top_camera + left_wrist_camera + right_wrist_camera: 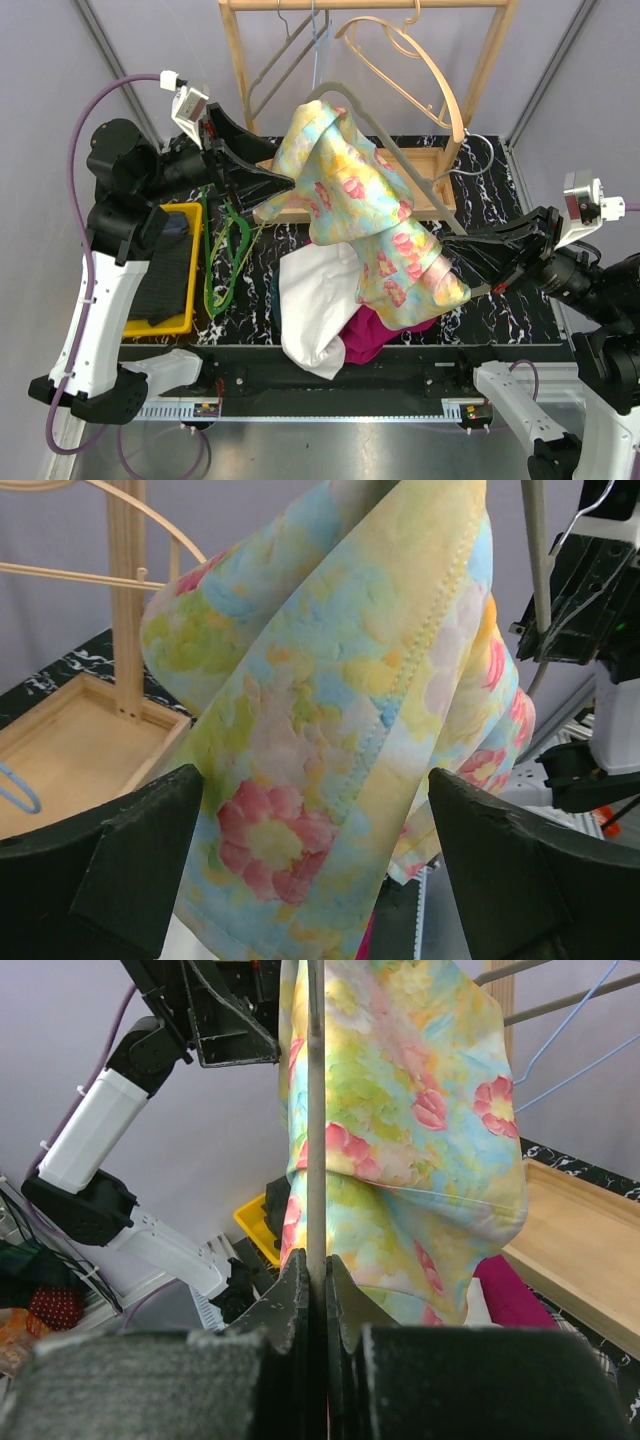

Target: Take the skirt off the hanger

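A floral skirt (360, 190) in yellow, blue and pink hangs draped over a grey hanger (405, 165), held up above the table. My right gripper (492, 287) is shut on the hanger's grey bar (316, 1110), which runs straight up from the jaws (317, 1280) with the skirt (410, 1110) hanging behind it. My left gripper (280, 168) is open at the skirt's left side. In the left wrist view the skirt's hem (330, 730) hangs between the two wide-apart fingers (110, 860) of the gripper (315, 850); I cannot tell whether they touch it.
A wooden rack (240, 60) with a tray base (440, 190) stands at the back, carrying a wooden hanger (420, 60) and wire hangers. A white cloth (315, 300) and a magenta cloth (375, 335) lie under the skirt. A green hanger (225, 260) and a yellow bin (185, 315) are on the left.
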Tool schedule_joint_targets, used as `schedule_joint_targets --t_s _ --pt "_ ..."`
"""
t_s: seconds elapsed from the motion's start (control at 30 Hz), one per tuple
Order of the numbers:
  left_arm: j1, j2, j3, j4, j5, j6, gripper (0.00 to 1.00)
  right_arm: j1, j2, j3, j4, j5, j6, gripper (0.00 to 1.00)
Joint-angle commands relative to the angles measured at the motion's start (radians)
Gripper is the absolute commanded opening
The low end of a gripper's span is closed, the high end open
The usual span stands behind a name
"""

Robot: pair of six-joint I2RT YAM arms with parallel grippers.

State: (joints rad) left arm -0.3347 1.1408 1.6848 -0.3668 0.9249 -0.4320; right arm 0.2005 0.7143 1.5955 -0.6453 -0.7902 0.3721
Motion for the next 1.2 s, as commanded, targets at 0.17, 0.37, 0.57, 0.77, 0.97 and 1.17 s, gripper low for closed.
schedule_joint_targets --t_s 0.17,0.37,0.57,0.77,0.97,1.17 --pt "-0.053 -0.021 -0.048 0.173 0.121 -0.149 0.97 -0.007 -0.015 -0.063 0.216 -0.03 0.097 0.0" --pt "-0.053 -0.018 -0.074 0.256 0.236 -0.154 0.04 -0.009 -0.026 -0.098 0.217 0.034 0.061 0.0" --pt "0.032 -0.029 0.147 -0.008 0.276 0.025 0.0 -0.007 -0.064 -0.138 0.073 0.24 -0.114 0.0" --pt "0.106 -0.081 0.407 -0.409 0.05 0.455 0.0 -0.007 -0.147 -0.222 0.024 0.595 -0.249 0.0" --pt "0.105 -0.167 0.424 -0.527 -0.299 0.63 0.0 -0.007 -0.165 -0.236 0.009 0.906 -0.308 0.0" --pt "0.105 -0.177 0.38 -0.511 -0.267 0.584 0.0 -0.007 -0.144 -0.204 -0.001 1.158 -0.357 0.0"
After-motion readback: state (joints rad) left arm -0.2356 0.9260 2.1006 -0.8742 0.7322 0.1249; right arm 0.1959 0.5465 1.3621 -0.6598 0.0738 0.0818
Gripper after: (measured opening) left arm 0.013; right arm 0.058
